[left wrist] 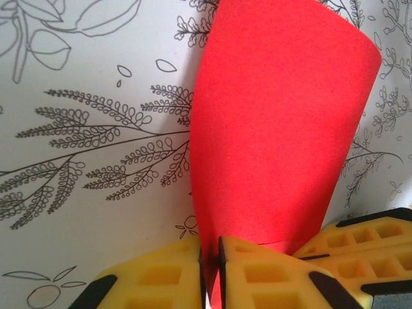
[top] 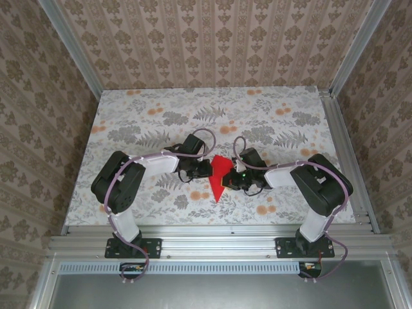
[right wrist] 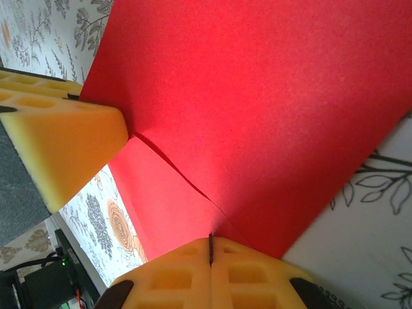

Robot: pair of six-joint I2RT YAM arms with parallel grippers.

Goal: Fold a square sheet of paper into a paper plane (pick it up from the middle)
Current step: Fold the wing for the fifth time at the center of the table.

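On the floral table (top: 129, 116), centre-front between both arms, the partly folded red sheet of paper (top: 219, 175) pointed toward the bases. Left gripper (left wrist: 211, 261) was slightly open around its left edge, right gripper (right wrist: 211, 252) was clamped tight on its right side.

Red paper (top: 219, 177), seemingly grey-floral table (top: 161, 116)

Bright, even light, a soft shadow left of the paper (left wrist: 277, 129), nearest foreground slightly blurred
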